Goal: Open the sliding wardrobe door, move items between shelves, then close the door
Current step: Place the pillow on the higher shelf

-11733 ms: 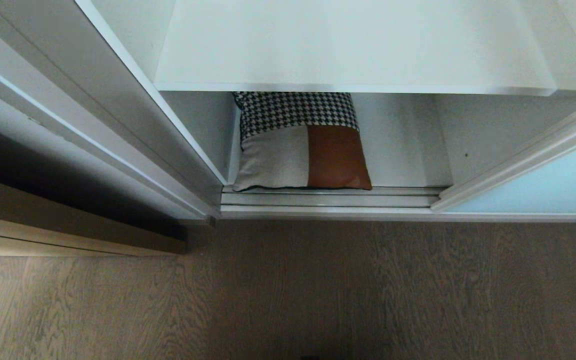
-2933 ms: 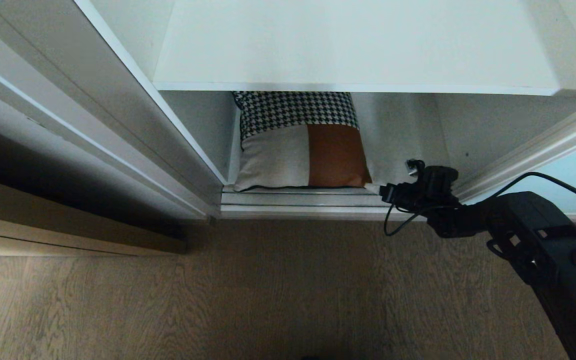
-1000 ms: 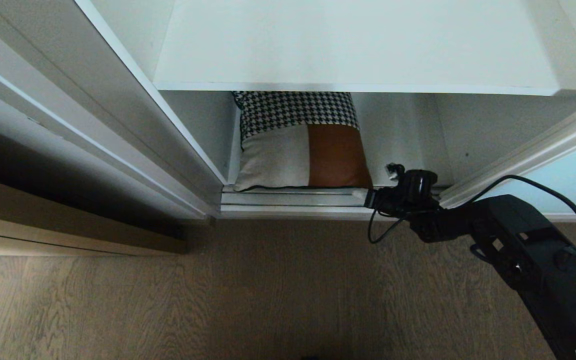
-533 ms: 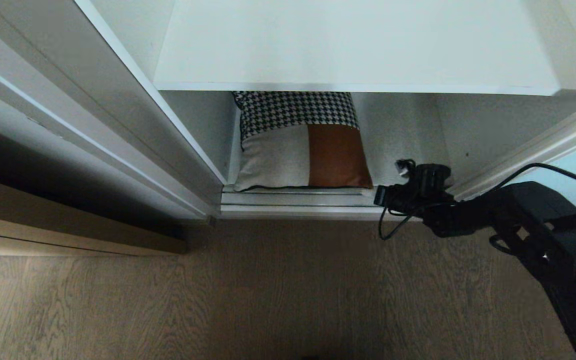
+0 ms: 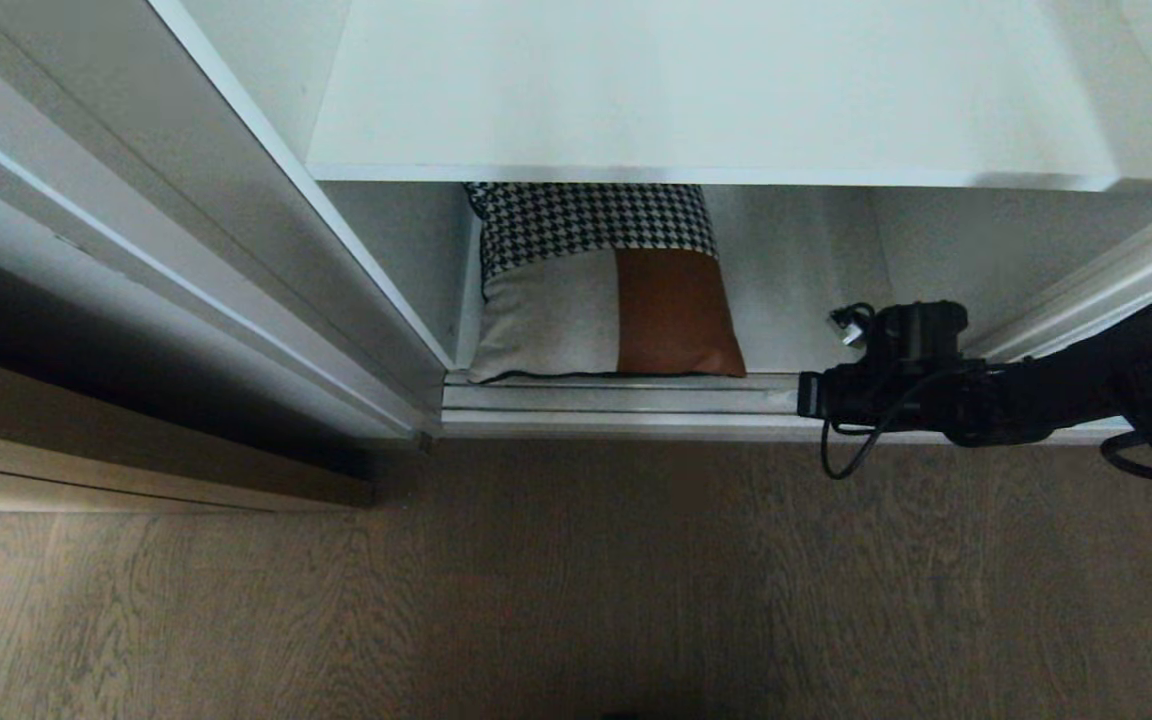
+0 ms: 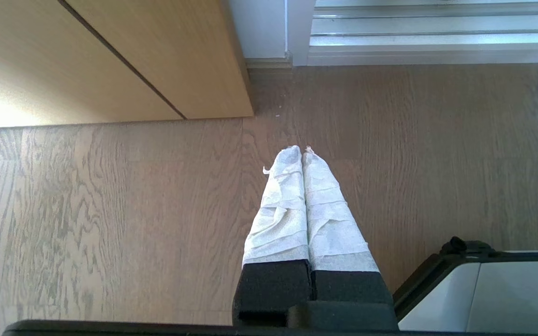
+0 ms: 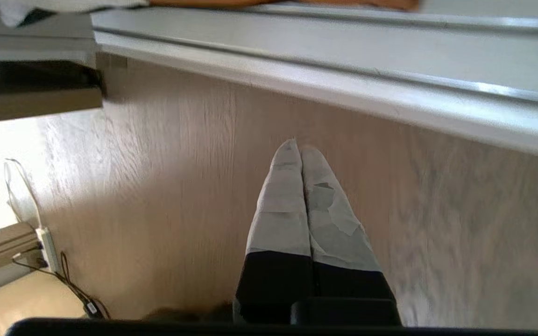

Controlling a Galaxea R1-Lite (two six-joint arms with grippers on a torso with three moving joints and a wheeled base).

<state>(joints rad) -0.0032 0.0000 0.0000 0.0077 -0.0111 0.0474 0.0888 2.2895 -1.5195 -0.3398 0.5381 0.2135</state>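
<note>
Cushion (image 5: 606, 285): you have it on the bottom shelf (image 5: 806, 320), at the wardrobe's left wall.
Right gripper (image 7: 300, 151): jaws together, empty, over the floor (image 5: 536, 580); cushion at its ten o'clock in the head view, apart.
Left gripper (image 6: 301, 153): jaws together, parked over floor.

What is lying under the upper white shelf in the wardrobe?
A patchwork cushion lies on the wardrobe bottom, against the left wall, under the shelf. Its houndstooth, cream and brown panels show. The shelf hides its back edge and whatever lies farther in.
</note>
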